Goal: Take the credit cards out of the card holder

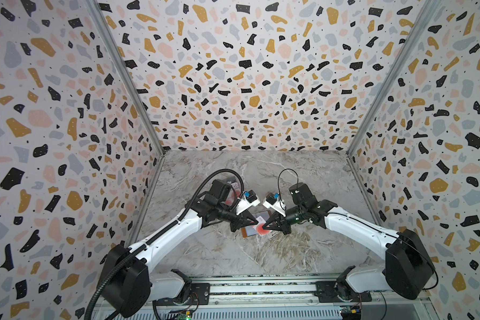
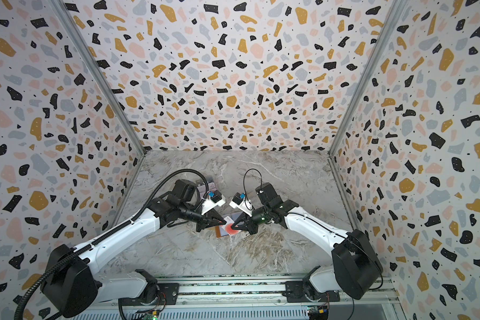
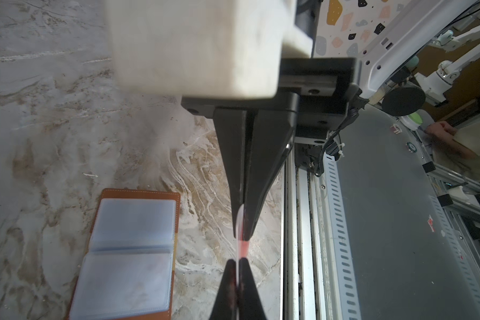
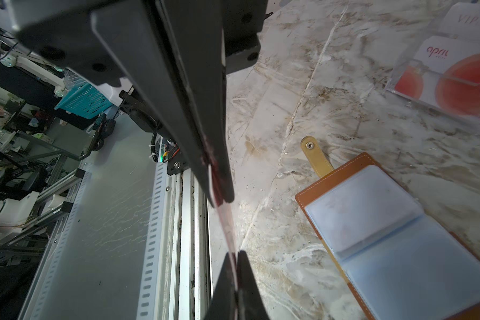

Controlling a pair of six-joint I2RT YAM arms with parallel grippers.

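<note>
One of the credit cards (image 1: pixel 261 228), white with a red circle, hangs above the marble between both grippers. In the wrist views it shows edge-on (image 3: pixel 241 246) (image 4: pixel 227 227). My left gripper (image 1: pixel 257 221) (image 3: pixel 237 263) is shut on one end of it. My right gripper (image 1: pixel 266 225) (image 4: pixel 236 256) pinches the opposite end, jaws tight around the card. Under them the tan card holder (image 3: pixel 139 193) (image 4: pixel 352 163) lies open and flat on the table. Its clear bluish sleeves face up, and I see no card in the ones that show. Its snap tab (image 4: pixel 315 155) sticks out to one side.
A clear plastic case (image 4: pixel 455 83) with white, red-circle cards and a "VIP" card stands on the marble behind my left arm (image 1: pixel 233 188). The aluminium rail (image 1: pixel 261 288) runs along the table's front edge. Patterned walls close in three sides.
</note>
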